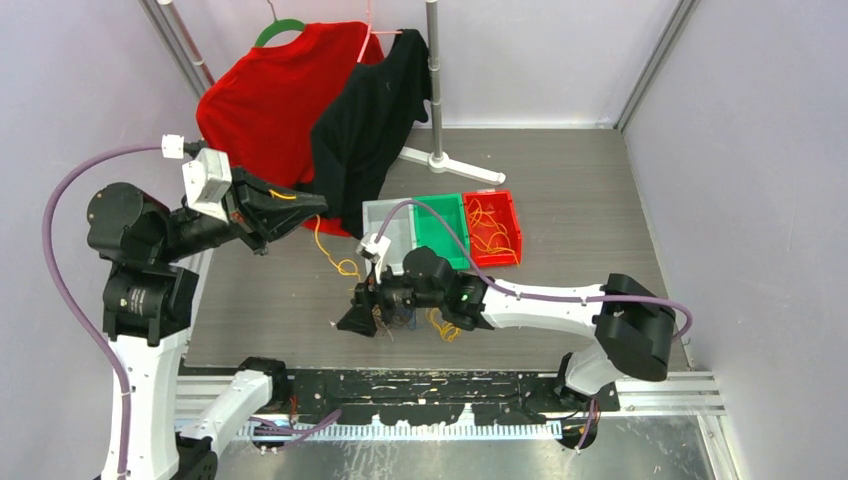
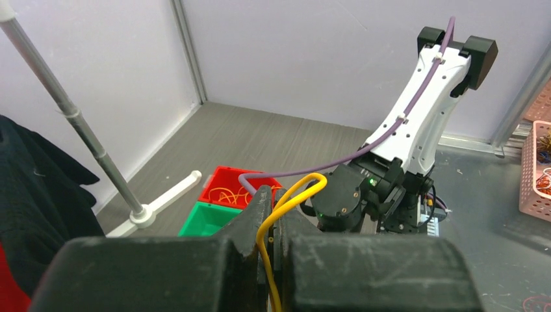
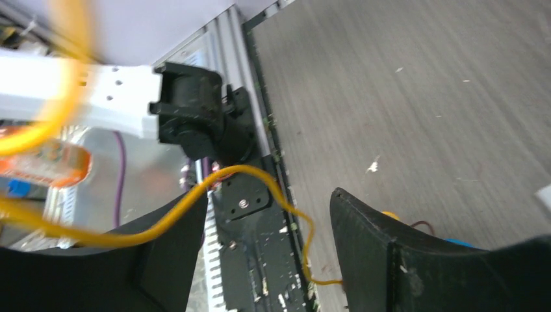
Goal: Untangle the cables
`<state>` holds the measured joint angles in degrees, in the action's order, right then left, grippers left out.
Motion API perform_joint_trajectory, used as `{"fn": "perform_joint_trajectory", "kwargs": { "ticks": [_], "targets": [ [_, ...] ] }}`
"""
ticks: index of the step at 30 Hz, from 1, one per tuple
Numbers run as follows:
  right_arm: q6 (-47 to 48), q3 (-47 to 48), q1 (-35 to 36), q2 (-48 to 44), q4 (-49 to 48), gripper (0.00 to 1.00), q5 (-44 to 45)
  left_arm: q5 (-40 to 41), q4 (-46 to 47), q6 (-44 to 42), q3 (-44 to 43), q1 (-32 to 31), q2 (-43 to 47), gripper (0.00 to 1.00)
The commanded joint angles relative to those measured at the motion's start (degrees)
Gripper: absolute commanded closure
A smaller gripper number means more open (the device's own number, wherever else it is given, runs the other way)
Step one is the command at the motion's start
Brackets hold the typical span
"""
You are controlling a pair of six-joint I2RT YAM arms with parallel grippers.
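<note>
Over tabletop (image 1: 560,200) left side: left fingers (image 2: 250,224) raised, clenched on yellow cable (image 2: 263,237). Near edge: right fingers (image 3: 364,227) spread, low; 1 yellow strand (image 3: 250,169) crosses between them; other cables (image 1: 441,326) bunched just beside.

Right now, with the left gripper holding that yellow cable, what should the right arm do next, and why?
Probably close the right gripper on the tangled bunch beneath it: its jaws stand open, while the left gripper is shut on the yellow cable, so pinning it may free that strand.
</note>
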<state>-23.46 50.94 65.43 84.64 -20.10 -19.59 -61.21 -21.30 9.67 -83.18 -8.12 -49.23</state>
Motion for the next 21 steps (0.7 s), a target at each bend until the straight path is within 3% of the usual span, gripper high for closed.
{"fn": "perform_joint_trajectory", "kwargs": {
  "ticks": [1,12,21],
  "targets": [
    [1.88,3.29,-0.13,1.22,-4.31,0.28,7.45,0.18,2.83,-0.10,-3.44,0.20,0.22,1.00],
    [3.12,-0.78,-0.21,-1.28,-2.83,0.32,12.72,-1.00,3.06,0.42,-8.64,0.21,-0.04,1.00],
    [2.67,-2.62,-0.80,2.74,-3.87,0.36,14.42,-0.61,4.85,1.34,-16.27,0.21,-2.04,1.00]
  ]
}}
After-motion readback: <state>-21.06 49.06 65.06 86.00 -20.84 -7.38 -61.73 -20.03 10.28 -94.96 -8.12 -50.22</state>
